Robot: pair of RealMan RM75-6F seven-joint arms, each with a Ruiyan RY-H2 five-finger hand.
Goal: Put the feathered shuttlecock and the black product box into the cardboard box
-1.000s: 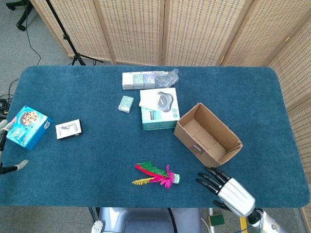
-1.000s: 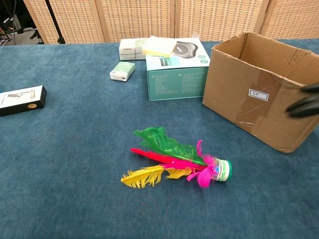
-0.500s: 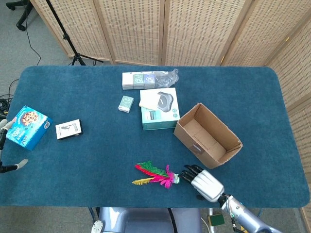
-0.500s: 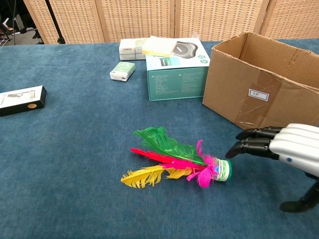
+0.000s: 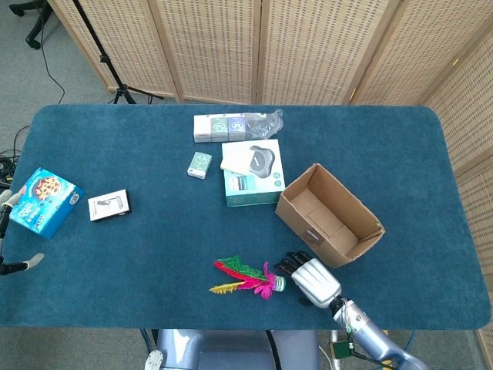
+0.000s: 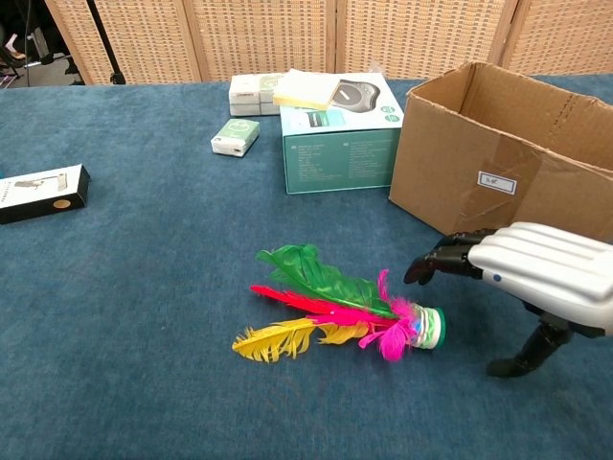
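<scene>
The feathered shuttlecock (image 5: 248, 279) (image 6: 335, 309) lies on the blue table near the front edge, its white-and-green base pointing right. My right hand (image 5: 310, 279) (image 6: 536, 278) hovers just right of that base with its dark fingers spread toward it, holding nothing. Far off at the left lies the black product box (image 5: 108, 205) (image 6: 43, 193), flat on the cloth. Behind the right hand stands the cardboard box (image 5: 296, 218) (image 6: 479, 182), open at the top. Only slivers of my left hand (image 5: 6, 231) show at the left edge of the head view.
A teal box (image 5: 253, 181) (image 6: 340, 144) with a yellow pad on top stands left of the cardboard box. Behind it lie white boxes (image 5: 218, 127) and crumpled plastic; a small green box (image 5: 199, 164) (image 6: 236, 136) is to its left. A blue snack box (image 5: 45, 202) sits at the far left.
My right hand has come in from the front right and moved left up to the shuttlecock's base. The shuttlecock and boxes have not moved.
</scene>
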